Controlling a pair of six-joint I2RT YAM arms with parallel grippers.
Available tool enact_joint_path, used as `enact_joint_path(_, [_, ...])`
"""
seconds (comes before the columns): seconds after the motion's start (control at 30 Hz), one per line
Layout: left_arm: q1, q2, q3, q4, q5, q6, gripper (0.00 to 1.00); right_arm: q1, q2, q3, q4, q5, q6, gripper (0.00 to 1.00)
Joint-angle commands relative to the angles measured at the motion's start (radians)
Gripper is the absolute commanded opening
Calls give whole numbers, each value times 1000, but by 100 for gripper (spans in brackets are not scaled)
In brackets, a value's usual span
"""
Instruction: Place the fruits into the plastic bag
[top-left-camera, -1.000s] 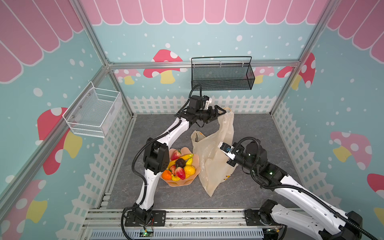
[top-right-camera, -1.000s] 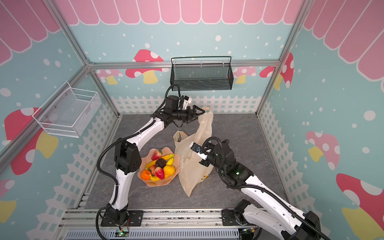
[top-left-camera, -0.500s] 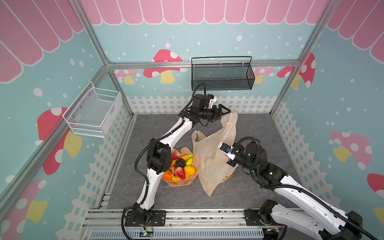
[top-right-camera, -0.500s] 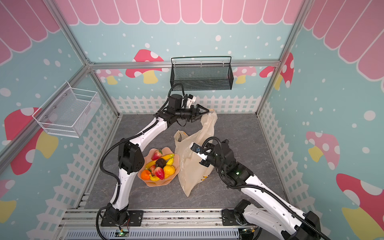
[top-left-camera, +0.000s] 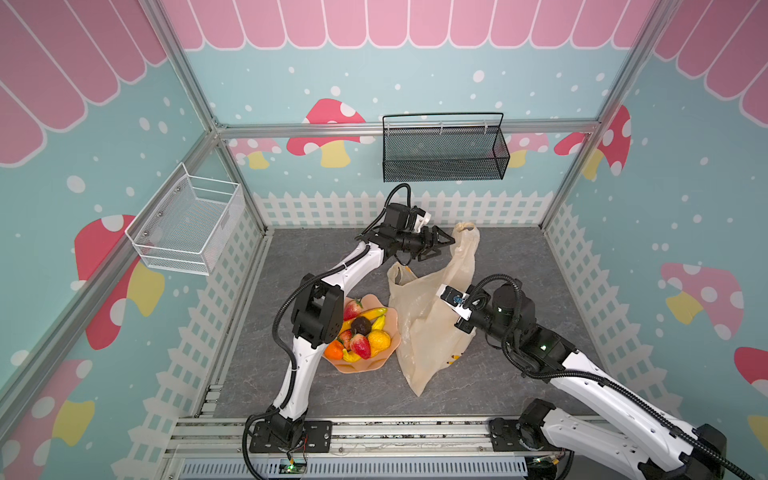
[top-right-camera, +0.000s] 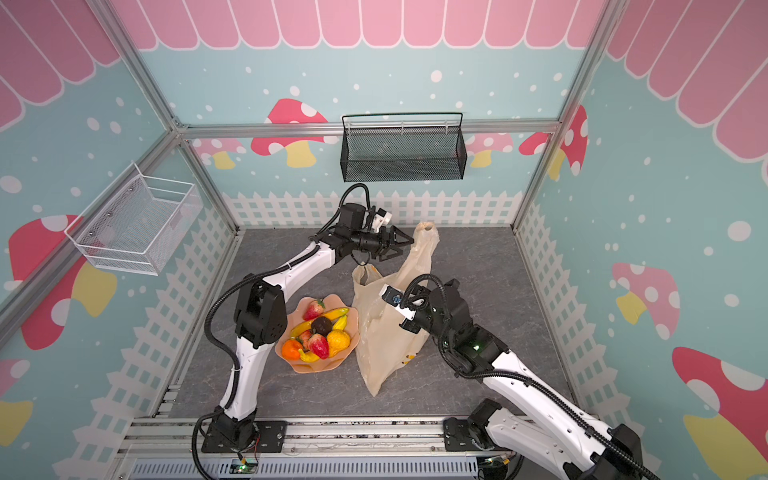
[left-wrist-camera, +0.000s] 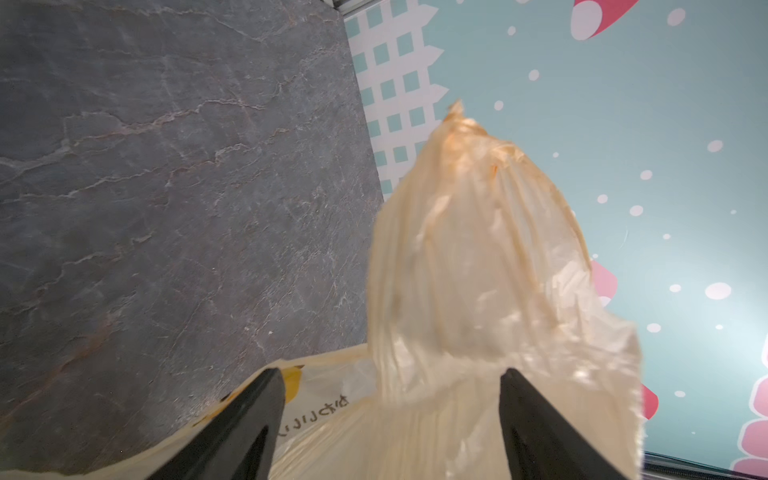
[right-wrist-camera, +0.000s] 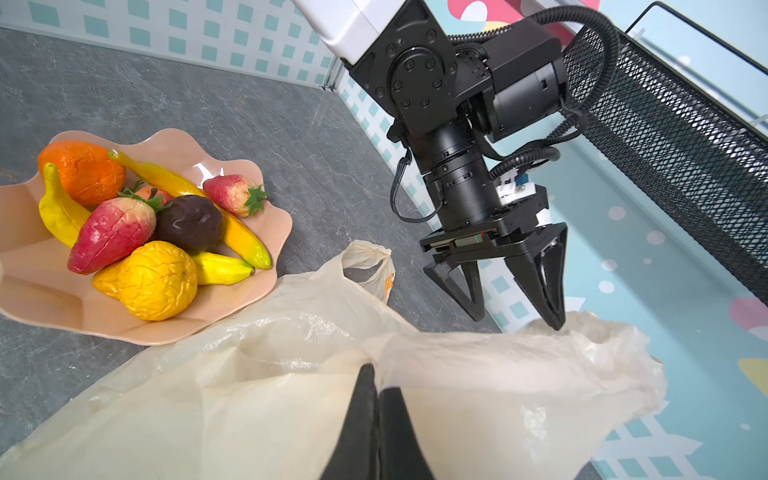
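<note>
Above grey bench (top-left-camera: 519, 257), right end effector (right-wrist-camera: 377, 390) is clamping the plastic bag (top-left-camera: 424, 324) upright so left end effector (top-left-camera: 443, 248), jaws apart, is straddling its handle (top-left-camera: 465, 237).

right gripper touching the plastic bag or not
Touching. The right wrist view shows the right gripper shut on a fold of the plastic bag.

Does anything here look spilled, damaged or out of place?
Nothing is spilled or damaged. The small toy fruits all lie on the peach wavy-edged plate. The cream translucent plastic bag sits unevenly: one handle loop high, one low.
</note>
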Motion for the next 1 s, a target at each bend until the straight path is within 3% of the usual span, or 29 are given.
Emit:
enact_joint_path(0.0, [-16, -41, 9, 58, 45, 8, 83, 6, -9, 20, -4, 0, -21, 0])
enact_joint_path(0.1, [-37, -41, -23, 151, 75, -37, 82, 6, -1, 22, -4, 0, -23, 0])
enact_joint_path(0.2, [-36, -58, -110, 357, 99, -164, 80, 6, 8, 25, -4, 2, -26, 0])
enact_joint_path(0.37, [-27, -76, -187, 706, 129, -398, 65, 6, 18, 10, 8, 11, -18, 0])
enact_joint_path(0.63, [-55, -46, -134, 969, 193, -622, 5, 4, 29, -9, 31, 32, -10, 0])
enact_joint_path(0.7, [-47, -79, -158, 955, 180, -594, 0, 2, 28, -22, 43, 42, -9, 0])
enact_joint_path(0.8, [-20, -148, -178, 795, 132, -455, 0, 0, 28, -36, 67, 72, -4, 0])
enact_joint_path(0.97, [11, -206, -83, 626, 77, -304, 0, -47, 38, -56, 154, 167, 2, 0])
